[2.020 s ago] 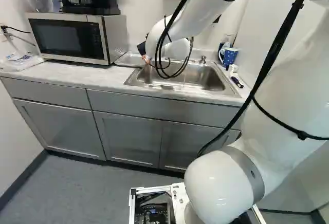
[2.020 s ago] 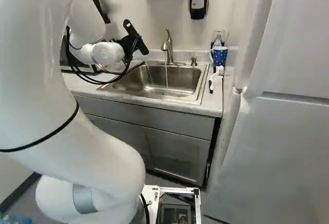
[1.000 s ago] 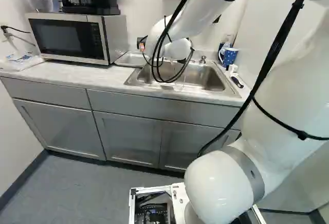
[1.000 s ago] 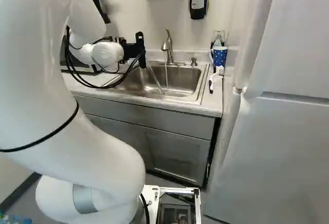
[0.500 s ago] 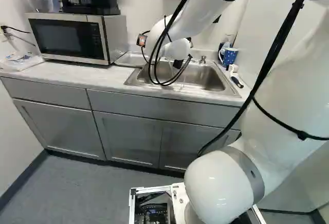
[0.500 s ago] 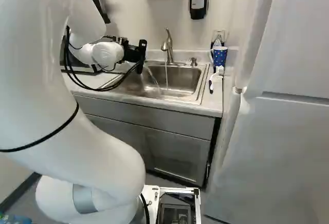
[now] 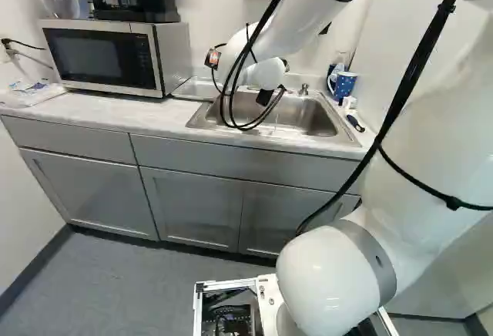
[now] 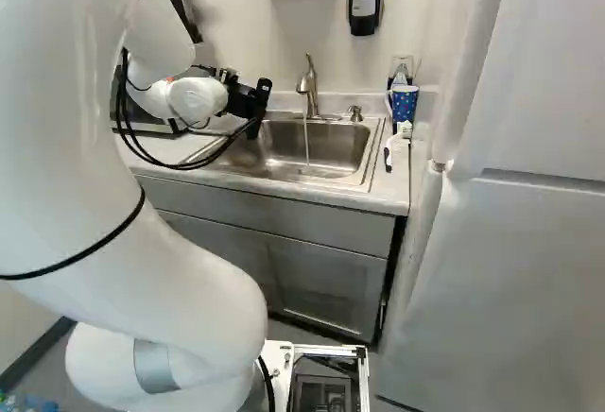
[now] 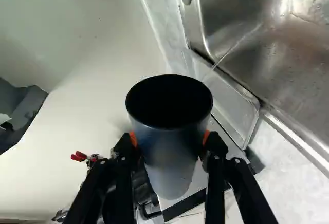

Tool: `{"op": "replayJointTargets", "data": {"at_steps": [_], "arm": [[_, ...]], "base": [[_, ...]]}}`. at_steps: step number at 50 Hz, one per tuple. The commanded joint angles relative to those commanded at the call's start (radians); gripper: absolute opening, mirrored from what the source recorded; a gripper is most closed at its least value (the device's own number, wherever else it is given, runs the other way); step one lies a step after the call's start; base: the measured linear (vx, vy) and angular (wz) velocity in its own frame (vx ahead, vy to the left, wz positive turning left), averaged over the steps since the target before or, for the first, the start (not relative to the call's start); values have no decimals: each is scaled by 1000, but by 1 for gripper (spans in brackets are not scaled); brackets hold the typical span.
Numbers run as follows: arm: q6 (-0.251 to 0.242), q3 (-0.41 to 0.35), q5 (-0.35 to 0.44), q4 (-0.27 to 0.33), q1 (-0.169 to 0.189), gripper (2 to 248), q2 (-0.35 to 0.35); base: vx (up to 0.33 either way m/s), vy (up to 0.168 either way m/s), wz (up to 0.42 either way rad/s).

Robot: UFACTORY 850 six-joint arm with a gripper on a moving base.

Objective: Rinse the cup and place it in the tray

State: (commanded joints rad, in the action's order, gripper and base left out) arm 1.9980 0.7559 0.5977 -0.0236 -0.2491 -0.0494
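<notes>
we have the cup (image 9: 172,175) pinched between both orange pads (image 9: 206,137) of the gripper (image 9: 169,138), the fingers parted by just its width and pressing from two sides. its open mouth shows to the wrist camera, and what looks like a thin thread of water runs from the rim towards the sink (image 8: 326,152). the tap (image 8: 308,83) is running too, its stream falling into the basin.

we judge this to be the pouring-out at the end of the rinse, with the placing yet to do. to do it well, we hold the tilt steady, lip over the basin, until the thread breaks into drops, and turn the wrist slowly so nothing splashes onto the counter (image 7: 100,109). a wet, smooth wall may slide or twist against the pads, so we hold our squeeze firm.

the tray (image 9: 231,108) lies right beside the sink. next we should carry the cup over it, clear of the sink's edge, lower it squarely and let go only once it sits firm.
</notes>
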Motion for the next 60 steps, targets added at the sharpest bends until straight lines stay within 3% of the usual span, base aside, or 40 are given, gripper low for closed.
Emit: {"op": "replayJointTargets", "data": {"at_steps": [46,60], "arm": [[0,0,0,0,0,126,0],[-107,0,0,0,0,126,0]], "base": [[0,0,0],[0,0,0]]}}
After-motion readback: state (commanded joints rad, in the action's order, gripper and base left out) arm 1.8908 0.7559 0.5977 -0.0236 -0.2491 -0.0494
